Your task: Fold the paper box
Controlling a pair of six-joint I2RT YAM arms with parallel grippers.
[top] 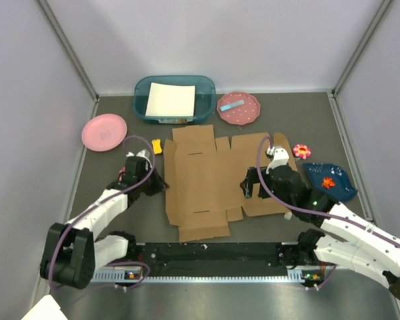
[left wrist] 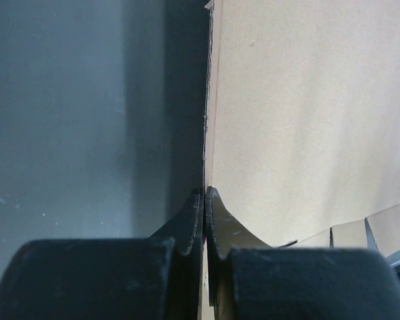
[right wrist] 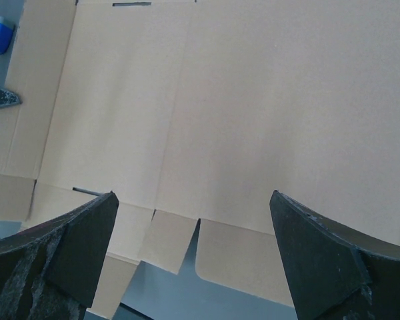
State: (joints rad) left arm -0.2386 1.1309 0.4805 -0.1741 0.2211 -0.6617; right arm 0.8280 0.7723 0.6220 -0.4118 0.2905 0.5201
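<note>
The paper box (top: 207, 180) lies unfolded and flat in the middle of the table, a brown cardboard sheet with flaps and slots. My left gripper (top: 161, 185) is at its left edge. In the left wrist view the gripper (left wrist: 204, 193) is shut on the thin edge of the cardboard (left wrist: 307, 120), which runs up between the fingertips. My right gripper (top: 249, 187) hovers over the right part of the sheet. In the right wrist view it (right wrist: 193, 197) stands wide open above the cardboard (right wrist: 253, 100), with nothing between its fingers.
A teal bin (top: 140, 90) holding a white sheet stands at the back. A pink plate (top: 104, 131) lies left and a dotted pink plate (top: 239, 108) lies right of it. A small yellow piece (top: 157, 145), a flower toy (top: 301, 151) and a dark blue dish (top: 330, 180) lie round the box.
</note>
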